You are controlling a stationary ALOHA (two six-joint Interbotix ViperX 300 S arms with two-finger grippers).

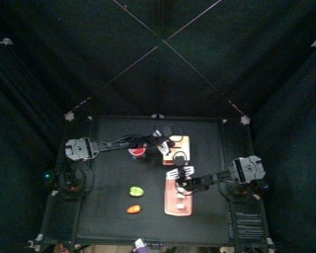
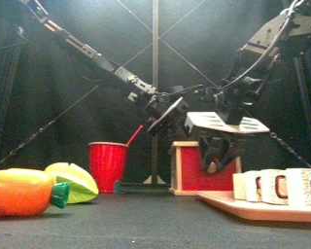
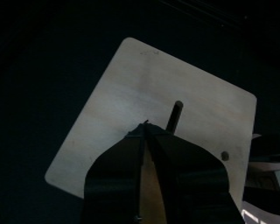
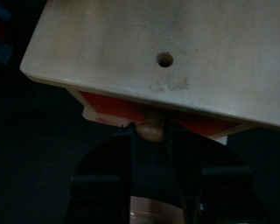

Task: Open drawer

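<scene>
The pale cream box (image 1: 178, 145) stands at mid-table; the front view shows its cream frame (image 2: 177, 167). The drawer's salmon-orange front (image 4: 108, 107) sits under the box's cream top (image 4: 166, 44), about flush with it, and also shows in the front view (image 2: 192, 173). My right gripper (image 4: 150, 133) is closed around the drawer's small knob (image 4: 150, 126), in front of the box (image 1: 185, 178). My left gripper (image 3: 146, 131) is shut, with its tips on the box's top panel (image 3: 166, 87).
A red cup (image 2: 109, 165) stands left of the box. A green lump (image 2: 74, 178) and an orange lump (image 2: 22, 192) lie at the front left. A long salmon board (image 1: 181, 201) with white blocks (image 2: 278, 185) lies in front of the box.
</scene>
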